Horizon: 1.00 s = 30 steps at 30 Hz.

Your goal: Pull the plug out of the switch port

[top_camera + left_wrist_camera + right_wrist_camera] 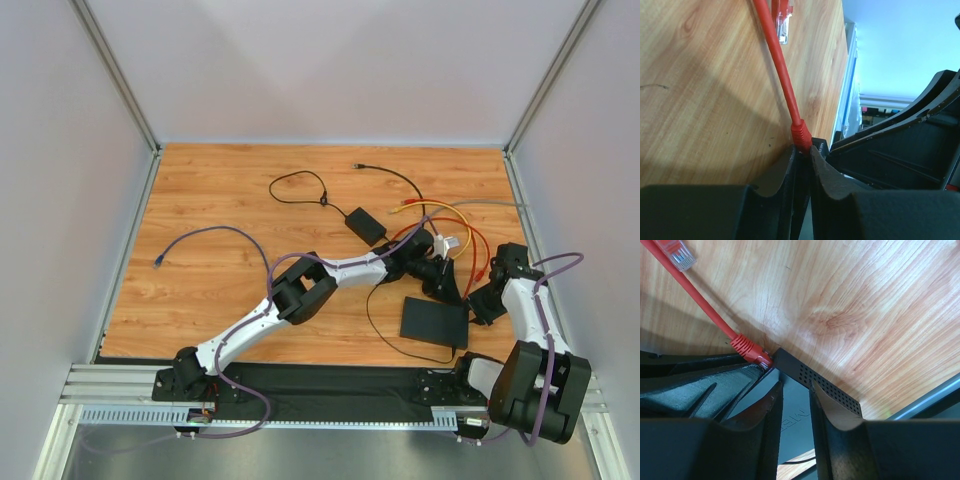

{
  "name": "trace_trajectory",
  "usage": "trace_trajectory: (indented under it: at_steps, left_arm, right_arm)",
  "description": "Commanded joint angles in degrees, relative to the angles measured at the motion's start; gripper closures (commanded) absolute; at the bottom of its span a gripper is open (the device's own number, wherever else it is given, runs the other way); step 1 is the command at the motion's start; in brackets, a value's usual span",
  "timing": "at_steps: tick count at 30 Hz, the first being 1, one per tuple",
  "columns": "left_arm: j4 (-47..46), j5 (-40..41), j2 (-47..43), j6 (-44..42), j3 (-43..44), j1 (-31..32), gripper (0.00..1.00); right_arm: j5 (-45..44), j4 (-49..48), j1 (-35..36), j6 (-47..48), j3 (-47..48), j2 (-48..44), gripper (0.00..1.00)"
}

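Plug, red, at end port of switch, near-right on worktop; L fingers pinch plug; R fingers narrowly apart over switch, grip unclear; port itself hidden.

Power adapter, purple cable, wooden table

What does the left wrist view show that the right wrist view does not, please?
Only the left wrist view shows the pale wall beyond the table. Only the right wrist view shows the vented side of the switch, with the right tool straddling it. Both show the plug, its red cable and a loose red connector.
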<state>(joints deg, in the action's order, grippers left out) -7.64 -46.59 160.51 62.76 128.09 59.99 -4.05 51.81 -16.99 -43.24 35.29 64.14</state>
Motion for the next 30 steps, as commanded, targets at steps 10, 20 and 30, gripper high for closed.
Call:
trace_trajectory:
  at_steps: [10, 20, 30]
  left_arm:
    - [-5.9, -1.4, 1.9, 6.5, 2.2, 0.8, 1.00]
    - [-10.8, 3.6, -0.8, 5.8, -2.4, -0.9, 1.00]
    - [-17.6, 8.3, 0.1, 10.8, -3.6, -1.5, 1.00]
  right_arm:
    - [-2.0, 0.8, 0.4, -0.3, -1.4, 1.7, 0.72]
    - [-2.4, 0.7, 0.5, -0.4, -1.5, 1.5, 0.73]
    - [-3.1, 0.4, 1.6, -0.7, -1.7, 5.6, 0.75]
